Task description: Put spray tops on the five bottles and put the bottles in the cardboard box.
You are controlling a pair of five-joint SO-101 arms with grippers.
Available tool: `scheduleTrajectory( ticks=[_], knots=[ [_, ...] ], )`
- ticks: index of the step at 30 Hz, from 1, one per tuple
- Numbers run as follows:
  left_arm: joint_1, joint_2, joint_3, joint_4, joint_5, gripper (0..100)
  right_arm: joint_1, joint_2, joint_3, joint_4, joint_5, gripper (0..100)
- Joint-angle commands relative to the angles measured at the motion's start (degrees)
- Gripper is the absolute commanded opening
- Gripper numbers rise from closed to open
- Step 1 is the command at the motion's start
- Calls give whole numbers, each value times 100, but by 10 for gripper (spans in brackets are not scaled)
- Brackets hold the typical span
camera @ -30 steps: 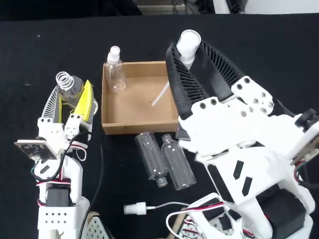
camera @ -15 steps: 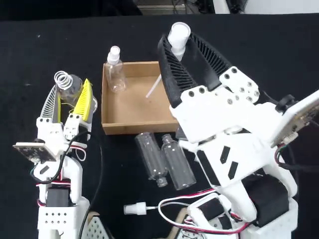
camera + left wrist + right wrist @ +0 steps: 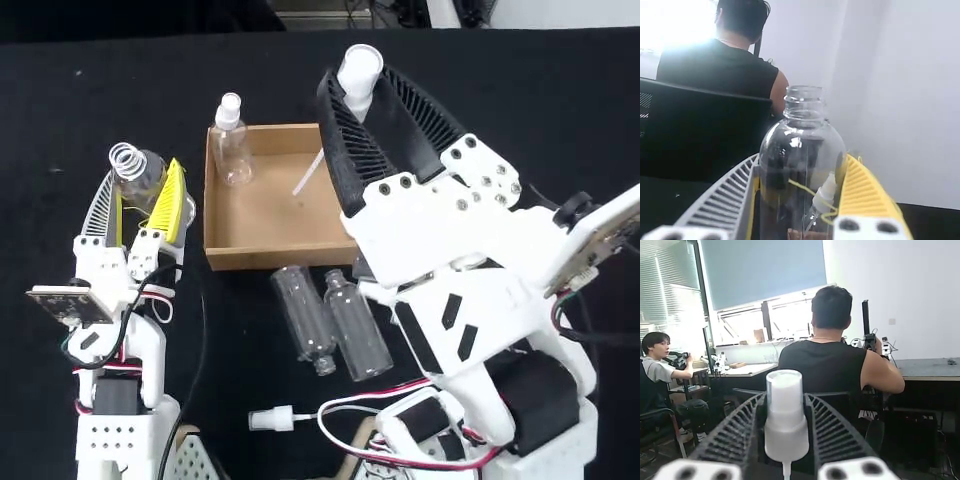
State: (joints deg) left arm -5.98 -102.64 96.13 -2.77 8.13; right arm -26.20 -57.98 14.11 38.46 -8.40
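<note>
My left gripper (image 3: pixel 140 195) is shut on an upright clear bottle (image 3: pixel 137 172) with an open neck, left of the cardboard box (image 3: pixel 270 248); that bottle (image 3: pixel 801 162) stands between the grey and yellow fingers. My right gripper (image 3: pixel 380 105) is shut on a white spray top (image 3: pixel 357 75), held above the box's far right corner with its dip tube (image 3: pixel 308 172) hanging over the box. The same spray top (image 3: pixel 785 417) sits between the black fingers. A capped bottle (image 3: pixel 231 141) leans at the box's far left corner. Two uncapped bottles (image 3: pixel 334 321) lie in front of the box.
A loose spray top (image 3: pixel 272 419) with its tube lies on the black table near the front, between the two arm bases. The right arm's white body (image 3: pixel 470 300) covers much of the table's right side.
The right arm swung left and away from the front, carrying the spray top from over the box's right wall to its far right corner. The left arm kept still.
</note>
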Motion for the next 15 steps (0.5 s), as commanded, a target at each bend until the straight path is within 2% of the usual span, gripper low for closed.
scheduleTrajectory(
  ticks=[1, 4, 10, 15],
  knots=[
    [31, -26, 136, -123, -53, 30, -62, -119, -13, -176, -26, 11],
    [40, -26, 136, -123, -176, 30, -62, -119, -13, -176, -26, 11],
    [75, -26, 136, -158, -1600, 30, -62, -110, -4, -176, -26, 11],
    [75, -26, 136, -158, -1468, 30, -299, -75, 4, -167, -9, 11]
  ],
)
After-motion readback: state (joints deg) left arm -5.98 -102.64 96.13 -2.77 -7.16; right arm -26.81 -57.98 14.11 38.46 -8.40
